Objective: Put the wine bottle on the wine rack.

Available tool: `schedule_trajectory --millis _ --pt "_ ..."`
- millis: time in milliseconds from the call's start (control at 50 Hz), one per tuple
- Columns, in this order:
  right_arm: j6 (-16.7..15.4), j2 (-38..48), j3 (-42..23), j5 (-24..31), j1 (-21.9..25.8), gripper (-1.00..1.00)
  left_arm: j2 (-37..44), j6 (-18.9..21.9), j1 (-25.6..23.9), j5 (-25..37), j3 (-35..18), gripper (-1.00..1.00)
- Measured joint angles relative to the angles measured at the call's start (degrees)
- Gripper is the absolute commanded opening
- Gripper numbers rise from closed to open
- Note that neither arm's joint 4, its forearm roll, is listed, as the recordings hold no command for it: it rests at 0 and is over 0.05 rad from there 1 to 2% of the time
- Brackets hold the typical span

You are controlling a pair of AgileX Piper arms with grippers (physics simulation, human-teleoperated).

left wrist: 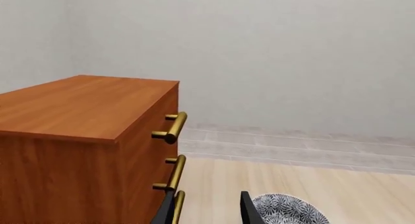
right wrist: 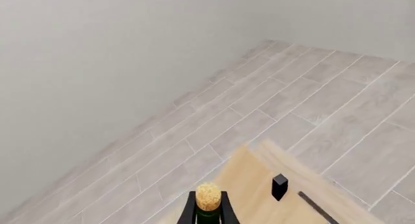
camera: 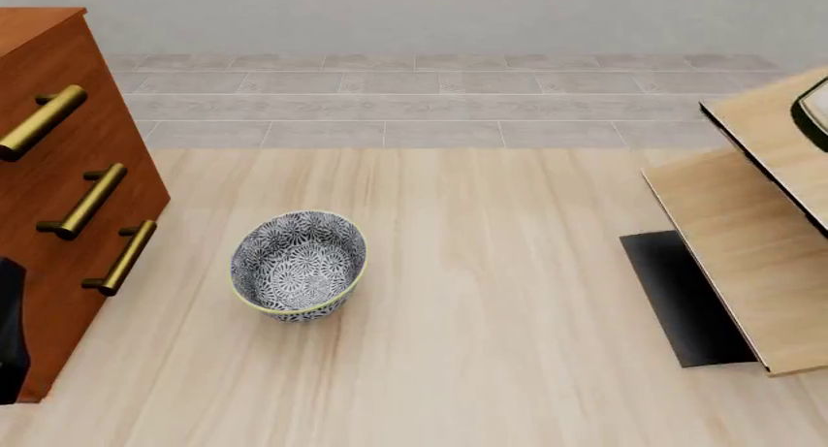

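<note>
Left claw [left wrist: 207, 209]: low beside the drawer cabinet [camera: 52, 205], fingers apart, holding nothing
Bowl [camera: 299, 265]: on the table [camera: 492, 302]
Wine rack [camera: 757, 243]: at the right edge
Right claw [right wrist: 208, 215]: closed around the wine bottle [right wrist: 208, 203], cork up, above the rack

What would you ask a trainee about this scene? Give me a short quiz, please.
1. True or false: the bowl sits on top of the cabinet.
2. How many brass handles show on the cabinet's front in the front view? A) two B) three C) five
3. Fill in the blank: the top of the bottle is closed with a tan ____.

Key: 1 false; 2 B; 3 cork.
</note>
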Motion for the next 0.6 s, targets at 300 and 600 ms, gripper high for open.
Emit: schedule_trajectory --millis 300,600 --pt "2.74 4.35 -1.61 -0.08 -6.13 -1.00 0.00 -0.19 0.35 -0.36 0.29 1.00" --pt "6.26 7.17 -0.40 -1.48 -8.59 -1.00 0.00 -0.17 0.64 -0.34 0.21 1.00"
